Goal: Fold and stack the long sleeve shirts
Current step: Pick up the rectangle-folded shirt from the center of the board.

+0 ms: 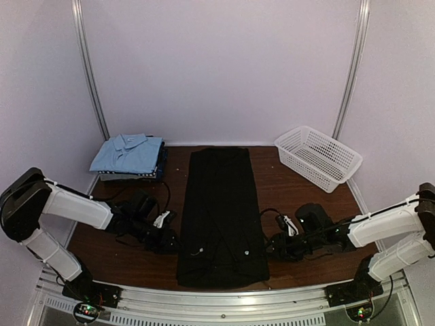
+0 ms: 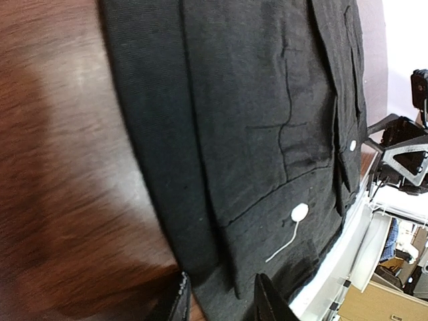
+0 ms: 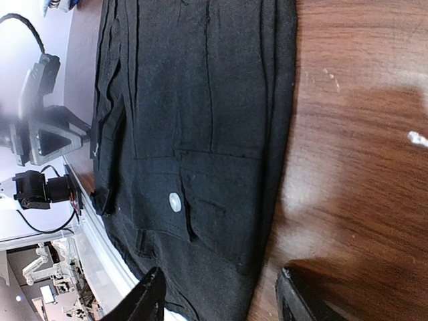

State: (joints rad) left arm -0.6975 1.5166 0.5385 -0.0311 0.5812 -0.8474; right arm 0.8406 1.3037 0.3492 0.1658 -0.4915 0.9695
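1. Several folded shirts (image 1: 129,155) sit stacked back-left on the surface (image 1: 285,193).
2. Left claw (image 2: 224,301), part-open, straddles the near-left edge of the black shirt (image 1: 221,210), seemingly gripping nothing.
3. That shirt lies centre, a long strip; crosswise folds and stacking remain.
4. Right claw (image 3: 221,297) gapes wider, empty.

bare table (image 1: 285,197) flanking black shirt (image 1: 221,210), basket (image 1: 317,157) far-right

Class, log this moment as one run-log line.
black shirt: long folded strip | left gripper: open, at near-left edge | right gripper: open, at near-right edge
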